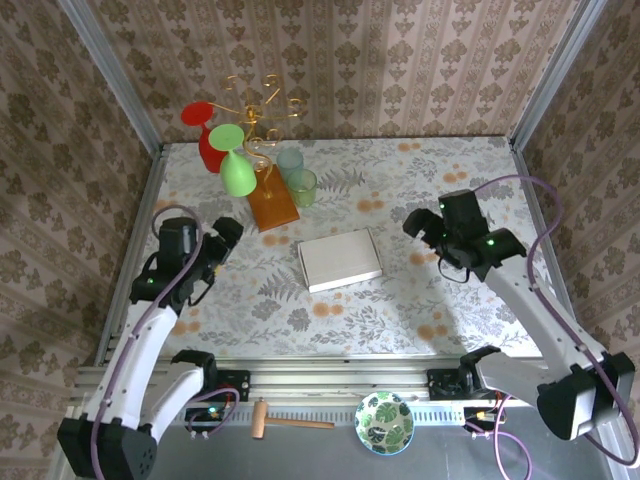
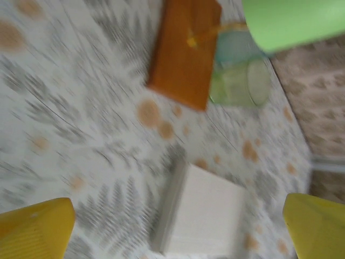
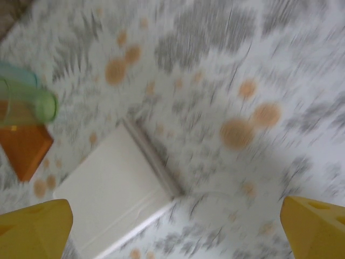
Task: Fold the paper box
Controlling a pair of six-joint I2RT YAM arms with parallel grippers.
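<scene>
from above, the paper box [image 1: 340, 259] lies shut and flat in the middle of the worktop [image 1: 420, 310]. the left gripper [image 1: 222, 238] and right gripper [image 1: 422, 228] hang well apart from it on either side, holding nothing.

left wrist view (blurred): yellow fingers [image 2: 38, 229] spread wide, the paper box beyond them, untouched.

right wrist view: fingers [image 3: 315, 226] likewise splayed, paper box lying free.

folding looks finished; i judge the next move is only retreat, or a press if a flap lifts.
</scene>
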